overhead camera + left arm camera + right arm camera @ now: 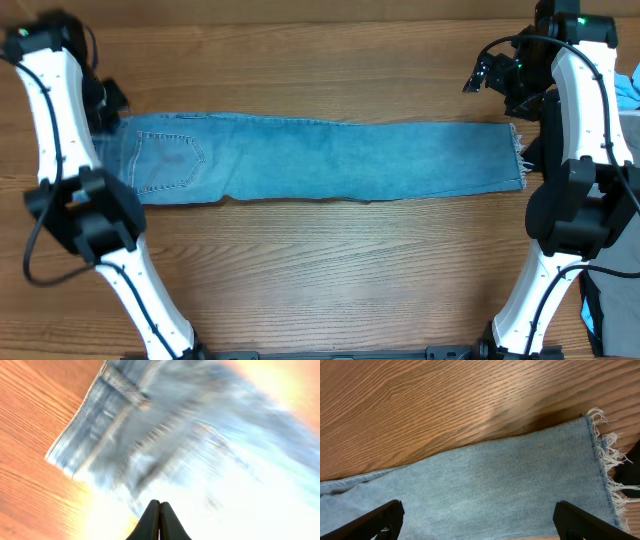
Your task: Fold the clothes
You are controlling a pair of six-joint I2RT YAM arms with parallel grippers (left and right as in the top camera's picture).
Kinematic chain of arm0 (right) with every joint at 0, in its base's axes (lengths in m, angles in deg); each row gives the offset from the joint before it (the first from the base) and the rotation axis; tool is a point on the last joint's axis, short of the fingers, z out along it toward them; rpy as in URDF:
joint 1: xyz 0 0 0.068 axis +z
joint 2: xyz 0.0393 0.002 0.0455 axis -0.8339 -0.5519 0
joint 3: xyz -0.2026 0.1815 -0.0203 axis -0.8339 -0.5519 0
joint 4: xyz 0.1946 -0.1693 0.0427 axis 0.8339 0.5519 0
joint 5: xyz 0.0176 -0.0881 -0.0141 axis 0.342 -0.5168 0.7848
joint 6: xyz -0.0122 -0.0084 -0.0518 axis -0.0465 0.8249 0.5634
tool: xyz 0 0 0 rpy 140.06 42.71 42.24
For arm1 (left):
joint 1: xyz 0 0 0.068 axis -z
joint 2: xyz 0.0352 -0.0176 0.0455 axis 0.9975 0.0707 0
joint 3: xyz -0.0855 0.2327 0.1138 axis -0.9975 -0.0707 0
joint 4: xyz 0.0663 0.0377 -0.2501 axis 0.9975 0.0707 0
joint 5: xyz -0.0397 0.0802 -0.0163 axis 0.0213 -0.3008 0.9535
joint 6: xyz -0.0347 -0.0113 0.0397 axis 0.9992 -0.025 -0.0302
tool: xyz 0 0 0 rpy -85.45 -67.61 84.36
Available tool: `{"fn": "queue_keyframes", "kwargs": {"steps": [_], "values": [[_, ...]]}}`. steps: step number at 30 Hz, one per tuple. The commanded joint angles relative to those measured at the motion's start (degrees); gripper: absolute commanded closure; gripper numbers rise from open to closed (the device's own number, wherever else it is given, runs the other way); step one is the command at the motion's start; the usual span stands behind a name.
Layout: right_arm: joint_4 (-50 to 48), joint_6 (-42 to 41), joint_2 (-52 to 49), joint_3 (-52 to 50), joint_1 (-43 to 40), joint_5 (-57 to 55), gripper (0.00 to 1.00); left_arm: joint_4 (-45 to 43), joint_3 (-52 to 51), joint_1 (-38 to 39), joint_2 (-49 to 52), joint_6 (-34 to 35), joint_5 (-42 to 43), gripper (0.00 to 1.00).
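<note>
The jeans (320, 158) are lying flat along the tabletop (330, 270) — left pincer (159, 510) sitting closed near the waistband (128, 160), right pincer (477, 510) hanging wide open over the frayed hem (605, 455), needing both layers pinched squarely before lifting.

**A:** How do the jeans (330, 158) lie?

**B:** Flat and pulled out straight as one long strip of faded light-blue denim, with the legs stacked together.

**A:** And the ends?

**B:** The waistband (82, 420) and a stitched back pocket (170, 162) lie just ahead of the left gripper (160, 510). The leg runs beneath the right gripper (480, 527), between its fingers. The frayed hem (605, 455), white threads loose, lies just beside one finger.
</note>
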Motion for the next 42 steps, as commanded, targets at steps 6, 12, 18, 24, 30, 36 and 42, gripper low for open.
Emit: {"fn": "queue_keyframes", "kwargs": {"steps": [6,12,18,24,30,36,42], "values": [[0.8,-0.3,1.7,0.3,-0.1,4.3,0.0,4.2,0.3,6.8,-5.0,-10.6,16.3,0.96],[12.9,3.2,1.7,0.3,2.4,12.6,0.96,2.9,-4.7,8.6,-4.8,-11.1,20.3,0.96],[12.7,9.5,1.7,-1.0,12.1,20.1,0.96,-2.6,-12.7,12.8,-4.8,-15.4,27.8,0.96],[2.8,7.2,1.7,-4.0,22.3,21.5,0.96,-10.1,-21.9,18.0,-4.8,-16.6,28.4,0.96],[-9.3,-1.2,1.6,-10.4,29.9,21.6,0.96,-13.2,-27.4,20.8,-4.8,-17.4,28.9,0.96],[-13.8,-1.6,1.6,-17.9,37.1,21.5,0.96,-10.0,-28.0,22.9,-4.8,-19.2,29.5,0.96],[-19.0,-3.6,1.1,-24.7,38.9,21.6,0.96,-13.7,-31.8,23.9,-4.8,-17.7,29.5,0.96]]}}
